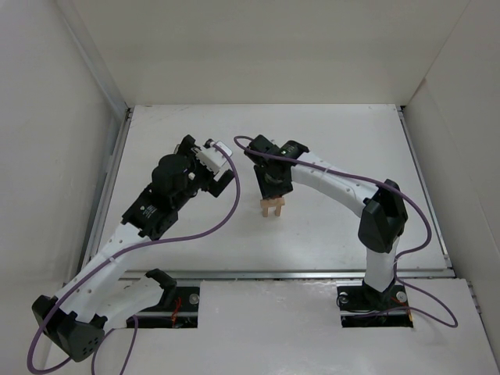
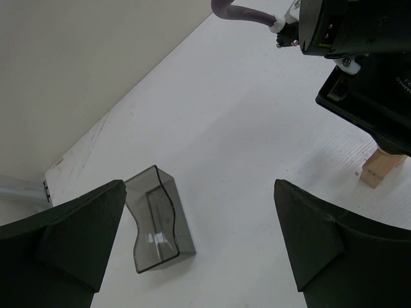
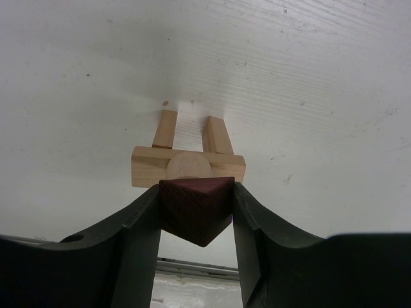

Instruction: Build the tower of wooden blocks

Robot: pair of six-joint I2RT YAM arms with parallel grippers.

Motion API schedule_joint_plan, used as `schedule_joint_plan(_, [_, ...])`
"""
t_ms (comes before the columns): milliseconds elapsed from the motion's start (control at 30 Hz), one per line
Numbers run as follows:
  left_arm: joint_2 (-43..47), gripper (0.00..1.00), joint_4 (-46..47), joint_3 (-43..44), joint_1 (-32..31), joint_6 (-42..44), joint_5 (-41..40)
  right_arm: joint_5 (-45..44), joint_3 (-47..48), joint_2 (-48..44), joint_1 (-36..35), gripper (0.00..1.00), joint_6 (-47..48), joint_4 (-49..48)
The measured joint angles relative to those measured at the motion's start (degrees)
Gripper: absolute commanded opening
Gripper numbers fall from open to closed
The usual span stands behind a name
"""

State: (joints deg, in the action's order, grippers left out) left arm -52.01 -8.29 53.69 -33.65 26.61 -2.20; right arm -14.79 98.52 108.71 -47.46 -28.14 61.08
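The left pincer (image 1: 219, 180) is hanging over the white surface (image 1: 328, 141) with its jaws standing wide, holding nothing. Under it, in the left wrist view, a smoky clear tray (image 2: 157, 221) is lying on the surface. It is sitting well beyond the open fingers, closer to the finger (image 2: 77, 237) at the view's left than to the other, and touching neither. Off to this pincer's right, the right pincer (image 1: 273, 192) is pointing down at the wood block tower (image 1: 271, 208), which is standing directly beneath its tips. The right pincer is clamping the dark red-brown cube (image 3: 196, 212) at a narrow setting, with one finger (image 3: 138, 237) pressing on each side and a corner of the cube showing toward the wrist camera. Just beyond the cube, the pale flat plank (image 3: 144, 168) is lying across two pale uprights (image 3: 165, 128), which are standing side by side with a gap between them. Whether the cube is touching the plank cannot be told.
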Motion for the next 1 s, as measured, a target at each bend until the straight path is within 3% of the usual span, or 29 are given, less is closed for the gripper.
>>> schedule_joint_plan(433, [0.02, 1.00, 0.76, -0.74, 0.00, 0.57, -0.48, -1.09, 0.00, 0.00, -0.96, 0.49, -0.20, 0.00])
schedule_joint_plan(767, [0.07, 1.00, 1.31, -0.74, 0.00, 1.16, -0.52, -1.25, 0.00, 0.00, -1.01, 0.62, -0.66, 0.00])
schedule_joint_plan(1000, [0.07, 1.00, 1.49, -0.74, 0.00, 1.46, -0.68, -1.29, 0.00, 0.00, -1.01, 0.63, -0.68, 0.00])
